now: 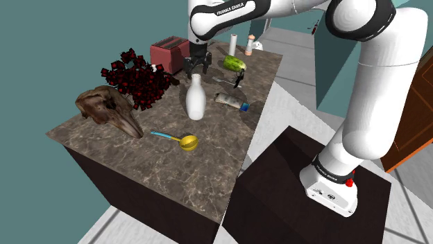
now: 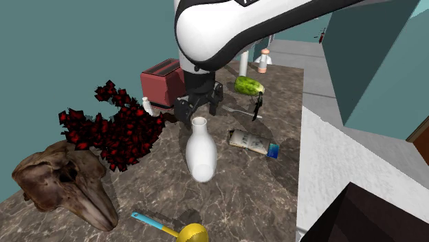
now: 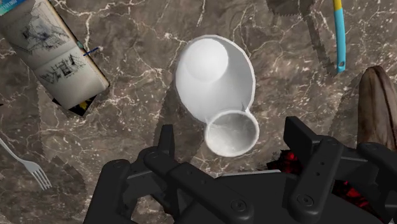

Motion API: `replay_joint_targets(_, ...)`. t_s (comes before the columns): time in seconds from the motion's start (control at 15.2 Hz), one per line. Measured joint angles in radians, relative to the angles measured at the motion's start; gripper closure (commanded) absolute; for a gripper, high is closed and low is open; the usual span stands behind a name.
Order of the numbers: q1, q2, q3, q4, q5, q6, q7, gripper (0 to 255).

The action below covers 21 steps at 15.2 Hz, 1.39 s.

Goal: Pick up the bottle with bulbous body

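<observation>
A white bottle [image 1: 196,100] with a bulbous body and a narrow neck stands upright near the middle of the dark marble counter [image 1: 132,156]. My black gripper [image 1: 197,69] hangs just above its mouth, open, with nothing between its fingers. In the second exterior view the gripper [image 2: 201,110] sits right over the neck of the bottle [image 2: 201,157]. Seen from the wrist, the bottle [image 3: 213,76] lies below the gripper [image 3: 233,135], and its round mouth sits between the two spread fingers without touching them.
Around the bottle are a red toaster [image 1: 170,52], a dark red plant [image 1: 139,77], a brown skull-like object [image 1: 107,111], a yellow scoop with a blue handle [image 1: 179,140], a flat printed carton [image 1: 231,102], a fork [image 3: 28,168] and a green melon [image 1: 234,63]. The counter's edge drops off beside the stand [image 1: 291,187].
</observation>
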Motion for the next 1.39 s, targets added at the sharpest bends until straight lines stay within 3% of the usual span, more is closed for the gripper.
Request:
replay_joint_targets(0.4,0.003,0.034,-0.002,-0.031,-0.007,0.064,0.007,0)
replay_joint_targets(0.46,0.003,0.035,-0.002,-0.035,-0.007,0.069,0.007,255)
replay_joint_targets(1.12,0.003,0.035,-0.002,-0.038,-0.007,0.074,0.007,255)
replay_joint_targets(1.39,0.002,0.024,-0.001,-0.013,-0.005,0.037,0.004,255)
